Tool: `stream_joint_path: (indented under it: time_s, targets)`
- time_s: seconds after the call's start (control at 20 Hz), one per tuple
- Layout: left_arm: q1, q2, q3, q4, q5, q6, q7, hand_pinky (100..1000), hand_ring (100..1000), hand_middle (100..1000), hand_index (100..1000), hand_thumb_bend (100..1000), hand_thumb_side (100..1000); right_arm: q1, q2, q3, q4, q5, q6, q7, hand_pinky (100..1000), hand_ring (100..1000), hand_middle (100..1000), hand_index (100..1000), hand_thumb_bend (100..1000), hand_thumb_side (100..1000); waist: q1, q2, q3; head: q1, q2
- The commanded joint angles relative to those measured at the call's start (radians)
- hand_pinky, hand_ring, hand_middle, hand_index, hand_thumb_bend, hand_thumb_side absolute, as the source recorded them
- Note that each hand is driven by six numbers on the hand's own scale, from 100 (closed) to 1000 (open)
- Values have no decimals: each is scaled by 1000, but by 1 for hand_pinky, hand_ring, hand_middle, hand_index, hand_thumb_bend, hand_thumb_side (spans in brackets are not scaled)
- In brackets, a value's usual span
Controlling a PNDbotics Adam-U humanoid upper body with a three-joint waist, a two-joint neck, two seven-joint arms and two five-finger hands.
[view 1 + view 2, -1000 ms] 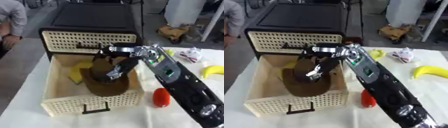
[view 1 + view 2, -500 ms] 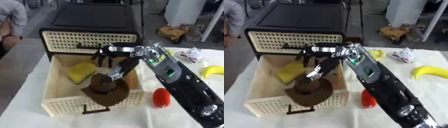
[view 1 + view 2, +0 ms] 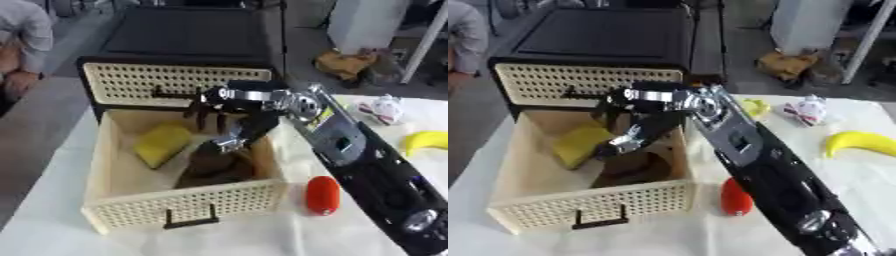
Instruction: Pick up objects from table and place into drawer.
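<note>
Table (image 3: 52,235) under a white cloth fills the near part of the scene, with a black cabinet (image 3: 184,37) standing at its far left edge. Pulled out of that cabinet toward the near side is a cream lattice drawer (image 3: 184,207), open at the top, its black handle on the near front panel; a second, closed lattice front sits above and behind it in the cabinet. The right arm (image 3: 367,170), black with silver joints, enters from the near right corner and runs diagonally to the far left, crossing the drawer's right wall. The right hand (image 3: 214,102) hangs over the far part of the drawer, fingers spread apart and pointing downward, enclosing nothing; the thumb (image 3: 229,144) reaches down to just above a dark brown object. That brown object (image 3: 214,167) lies on the drawer floor in the near right part, against the right wall; its exact form cannot be made out. A yellow block (image 3: 160,145) rests in the drawer to its left, tilted, near the far left corner. Outside the drawer, a yellow banana (image 3: 866,142) lies on the cloth at the far right, a red oblong object (image 3: 322,195) stands just right of the drawer's near corner, and a small white and red item (image 3: 805,111) sits at the far side.
</note>
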Motion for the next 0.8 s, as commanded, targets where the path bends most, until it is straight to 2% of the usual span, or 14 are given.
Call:
stream_joint_path:
  time_s: [0.05,0.45,0.8]
  targets:
    - [-3,18,3,-17,1,-8,4,310,508,506,794,100,1000,-12,-39,-25,-74,-40,4,-35,566,794,588,806,690,766,9,-26,-3,5,-10]
    - [10,32,5,-17,3,-29,16,316,512,511,795,100,997,40,-120,-87,-291,-214,66,-180,546,777,567,743,614,896,24,-39,-22,25,-12]
    - [19,38,2,-17,0,-51,17,316,513,512,796,100,992,103,-168,-180,-446,-367,164,-346,530,767,555,715,538,922,41,-41,-36,59,3]
